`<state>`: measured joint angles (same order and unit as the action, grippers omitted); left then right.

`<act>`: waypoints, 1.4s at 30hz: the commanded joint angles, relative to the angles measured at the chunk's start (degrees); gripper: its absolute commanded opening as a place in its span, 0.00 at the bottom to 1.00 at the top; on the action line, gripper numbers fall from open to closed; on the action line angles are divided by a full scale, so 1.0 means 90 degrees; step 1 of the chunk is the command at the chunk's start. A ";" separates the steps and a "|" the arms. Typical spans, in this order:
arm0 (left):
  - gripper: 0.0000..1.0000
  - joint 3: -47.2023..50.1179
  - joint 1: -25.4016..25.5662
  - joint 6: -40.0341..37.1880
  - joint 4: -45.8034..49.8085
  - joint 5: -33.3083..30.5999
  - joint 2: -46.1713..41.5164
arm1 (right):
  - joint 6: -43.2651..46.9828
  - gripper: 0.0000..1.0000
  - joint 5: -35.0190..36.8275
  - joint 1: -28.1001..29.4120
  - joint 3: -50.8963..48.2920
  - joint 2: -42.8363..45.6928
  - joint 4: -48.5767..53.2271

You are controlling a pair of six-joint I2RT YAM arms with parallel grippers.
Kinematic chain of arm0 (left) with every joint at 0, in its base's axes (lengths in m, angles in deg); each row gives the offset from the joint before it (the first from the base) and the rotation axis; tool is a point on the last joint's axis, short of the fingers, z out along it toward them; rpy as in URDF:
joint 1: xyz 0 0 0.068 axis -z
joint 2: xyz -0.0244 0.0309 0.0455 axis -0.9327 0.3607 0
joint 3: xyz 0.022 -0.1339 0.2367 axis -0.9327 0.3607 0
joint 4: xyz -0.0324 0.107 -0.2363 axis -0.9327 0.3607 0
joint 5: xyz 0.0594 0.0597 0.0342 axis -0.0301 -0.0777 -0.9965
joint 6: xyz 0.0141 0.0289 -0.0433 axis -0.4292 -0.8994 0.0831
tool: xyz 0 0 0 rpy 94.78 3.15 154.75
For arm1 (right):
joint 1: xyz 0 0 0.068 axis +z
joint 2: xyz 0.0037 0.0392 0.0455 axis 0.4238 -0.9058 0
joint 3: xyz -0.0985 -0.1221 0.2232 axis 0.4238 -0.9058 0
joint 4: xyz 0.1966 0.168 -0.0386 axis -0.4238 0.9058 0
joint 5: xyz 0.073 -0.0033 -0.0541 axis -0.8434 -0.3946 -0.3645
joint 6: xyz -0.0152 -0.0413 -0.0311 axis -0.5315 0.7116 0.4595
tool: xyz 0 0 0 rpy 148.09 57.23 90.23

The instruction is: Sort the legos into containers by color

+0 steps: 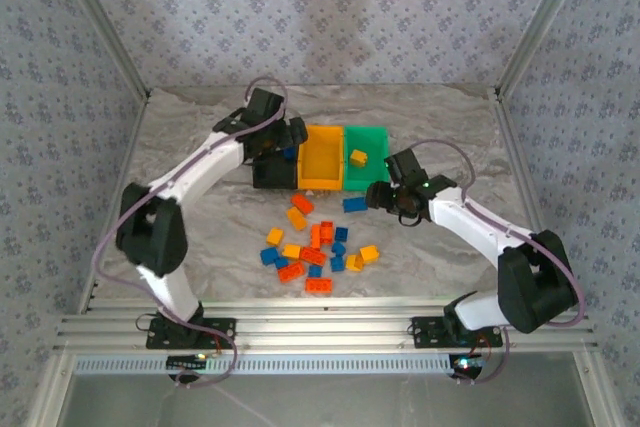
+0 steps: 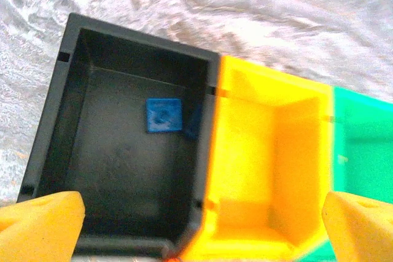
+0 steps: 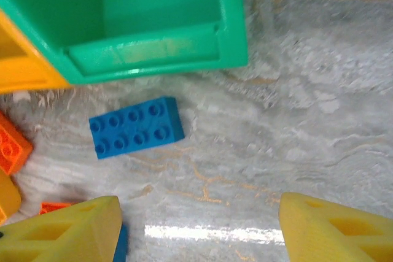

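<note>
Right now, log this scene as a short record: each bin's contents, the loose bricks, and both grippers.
black bin: at least one blue brick inside
yellow-orange bin: no brick seen inside
green bin: one yellow brick inside
loose bricks: blue, orange and yellow, scattered on the table in front of the bins
left gripper: open, empty, above the black bin
right gripper: open, empty, over the table near the stray blue brick by the green bin
</note>
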<state>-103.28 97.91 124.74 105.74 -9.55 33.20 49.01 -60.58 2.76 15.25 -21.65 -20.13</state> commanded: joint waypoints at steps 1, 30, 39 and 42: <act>0.99 0.0554 0.0248 -0.0015 -0.0328 0.0139 -0.0992 | 0.0171 0.70 -0.0109 0.0170 -0.0122 0.0100 0.0097; 0.99 0.5341 0.0743 0.1004 -0.0281 -0.0931 -0.5041 | 0.0134 0.96 0.1815 0.1224 0.1002 -0.2577 -0.0827; 1.00 0.5397 0.0734 0.1029 -0.0290 -0.1000 -0.5051 | 0.0111 0.80 0.1840 0.1216 0.1018 -0.2866 -0.1021; 0.99 0.5430 0.0734 0.1024 -0.0273 -0.1033 -0.5064 | 0.0179 0.70 0.1619 0.1214 0.0871 -0.2750 -0.1189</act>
<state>-54.98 104.86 133.40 102.51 -17.33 -11.21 50.63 -44.58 13.89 23.71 -45.63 -28.52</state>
